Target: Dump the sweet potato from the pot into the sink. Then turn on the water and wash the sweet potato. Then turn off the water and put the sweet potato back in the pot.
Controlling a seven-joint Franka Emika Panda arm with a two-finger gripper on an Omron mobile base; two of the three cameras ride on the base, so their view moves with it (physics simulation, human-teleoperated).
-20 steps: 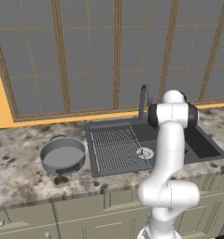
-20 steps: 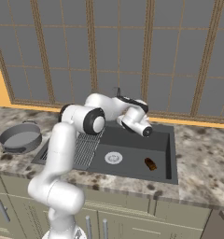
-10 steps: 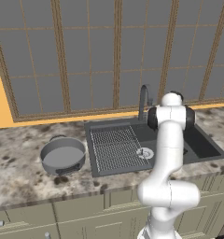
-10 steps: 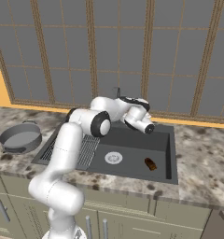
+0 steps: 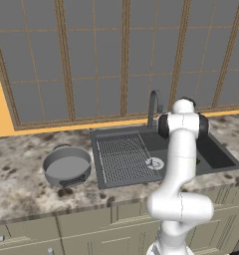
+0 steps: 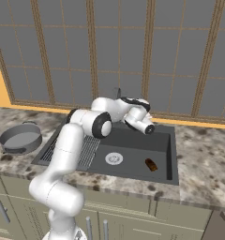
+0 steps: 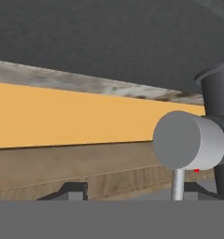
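In the dark sink (image 6: 163, 140) lies a brown-orange sweet potato (image 6: 151, 164) — hand (image 7: 128, 189) fingers spread.

My two base cameras look forward and down from behind me, left and right, sharing the dark grey recessed sink (image 5: 164, 149) (image 6: 133, 150). My hand camera sits close against the slim dark grey faucet (image 7: 216, 126).

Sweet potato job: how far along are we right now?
The dump looks done: the sweet potato lies on the floor of the sink, right of the drain, and the pot sits on the counter to the left. In hand: the gripper is up by the faucet, with its lever close in the hand view. No water shows. Washing, shutting off and returning the potato remain.
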